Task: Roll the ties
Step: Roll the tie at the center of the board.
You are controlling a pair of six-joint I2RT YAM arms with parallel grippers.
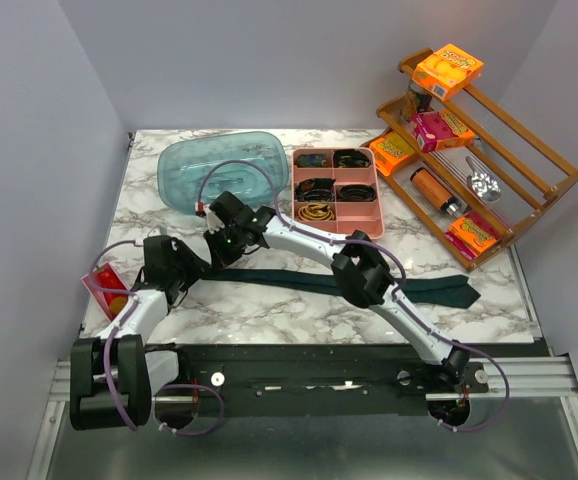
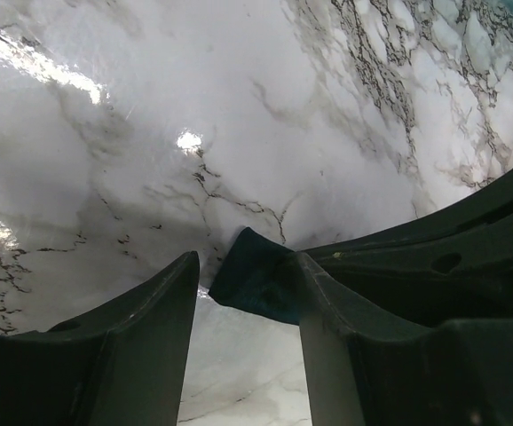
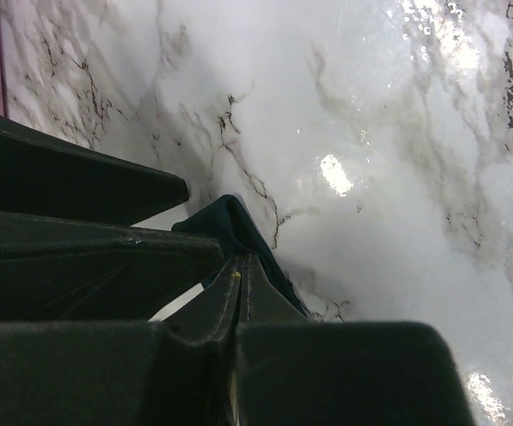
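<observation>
Resting between parted left fingers (image 2: 141,346) is the tie (image 2: 255,277) tip.

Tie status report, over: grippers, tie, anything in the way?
Left gripper open, astride tie end. Right gripper shut on it. Tie flat, unrolled. Red packet left of tie, apart.

Long dark teal fabric necktie (image 1: 299,280) lies flat across the marble surface (image 1: 269,315), pointed tip to the right. Directly behind it: pink compartmented plastic tray (image 1: 361,218), with coiled ties (image 1: 316,212) in its compartments. Translucent blue plastic tub (image 1: 219,165) sits left of the tray; brown wooden rack (image 1: 569,184) stands to its right.
</observation>
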